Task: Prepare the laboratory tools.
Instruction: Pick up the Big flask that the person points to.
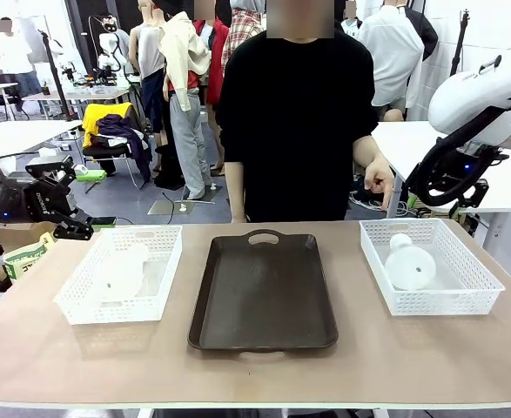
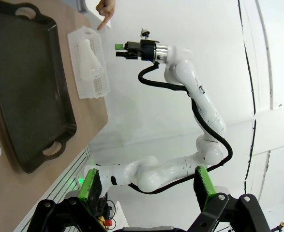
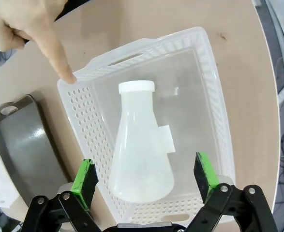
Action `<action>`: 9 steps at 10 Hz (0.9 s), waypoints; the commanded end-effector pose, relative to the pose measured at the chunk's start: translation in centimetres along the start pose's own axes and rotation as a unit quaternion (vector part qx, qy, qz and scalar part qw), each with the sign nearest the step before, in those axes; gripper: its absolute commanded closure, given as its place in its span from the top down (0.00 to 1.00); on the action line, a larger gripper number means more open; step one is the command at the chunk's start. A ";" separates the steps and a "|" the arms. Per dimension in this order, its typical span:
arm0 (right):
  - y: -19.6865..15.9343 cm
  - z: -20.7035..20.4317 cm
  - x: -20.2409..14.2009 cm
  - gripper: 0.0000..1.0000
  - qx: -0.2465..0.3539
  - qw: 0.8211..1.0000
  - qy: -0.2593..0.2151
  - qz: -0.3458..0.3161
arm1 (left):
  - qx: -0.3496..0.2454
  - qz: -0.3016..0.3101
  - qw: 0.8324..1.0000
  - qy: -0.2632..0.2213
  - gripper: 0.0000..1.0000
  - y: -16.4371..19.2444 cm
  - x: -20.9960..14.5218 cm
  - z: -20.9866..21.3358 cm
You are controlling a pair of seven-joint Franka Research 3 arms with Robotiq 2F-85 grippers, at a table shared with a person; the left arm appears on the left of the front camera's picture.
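Observation:
Two translucent white flasks lie on their sides in white mesh baskets. One flask (image 1: 120,272) is in the left basket (image 1: 74,296). The other flask (image 1: 409,263) (image 3: 142,145) (image 2: 91,60) is in the right basket (image 1: 486,279) (image 3: 214,96) (image 2: 97,87). My right gripper (image 1: 447,193) (image 3: 144,179) (image 2: 118,50) hangs open above the right basket, pointing down at its flask, with nothing between its fingers. My left gripper (image 1: 70,200) (image 2: 146,188) is open and empty off the table's left edge, beside the left basket.
A dark brown tray (image 1: 264,292) (image 2: 28,82) (image 3: 25,145) lies empty between the baskets. The person stands at the far side, and a hand (image 1: 379,181) (image 3: 50,43) (image 2: 105,9) points a finger at the right basket's far corner.

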State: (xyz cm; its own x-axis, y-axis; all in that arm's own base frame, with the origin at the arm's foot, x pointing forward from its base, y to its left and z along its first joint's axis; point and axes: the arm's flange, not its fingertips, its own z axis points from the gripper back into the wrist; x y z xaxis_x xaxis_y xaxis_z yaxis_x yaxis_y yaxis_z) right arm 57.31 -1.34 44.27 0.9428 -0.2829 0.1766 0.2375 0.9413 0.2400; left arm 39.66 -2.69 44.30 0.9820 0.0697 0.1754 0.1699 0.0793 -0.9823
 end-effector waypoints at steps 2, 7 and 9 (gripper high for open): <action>0.0 0.0 0.0 1.00 0.000 1.000 0.000 0.000 | -0.001 -0.006 1.000 -0.003 1.00 0.0 -0.1 0.1; 6.5 -3.3 -1.2 1.00 -0.145 0.988 0.048 0.037 | -0.001 -0.006 1.000 -0.003 1.00 0.0 -0.1 0.1; 7.2 -5.3 -0.5 1.00 -0.171 0.983 0.056 0.029 | -0.001 -0.006 1.000 -0.003 1.00 0.0 -0.1 0.1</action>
State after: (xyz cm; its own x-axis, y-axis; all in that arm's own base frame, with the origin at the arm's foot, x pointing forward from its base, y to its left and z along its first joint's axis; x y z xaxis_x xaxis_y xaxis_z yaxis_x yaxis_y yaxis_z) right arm 58.05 6.52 41.02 0.9771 -0.1973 0.0799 0.2028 0.9770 -0.0665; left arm 39.66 -2.68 44.31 0.9820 0.0700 0.1755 0.1699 0.0794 -0.9823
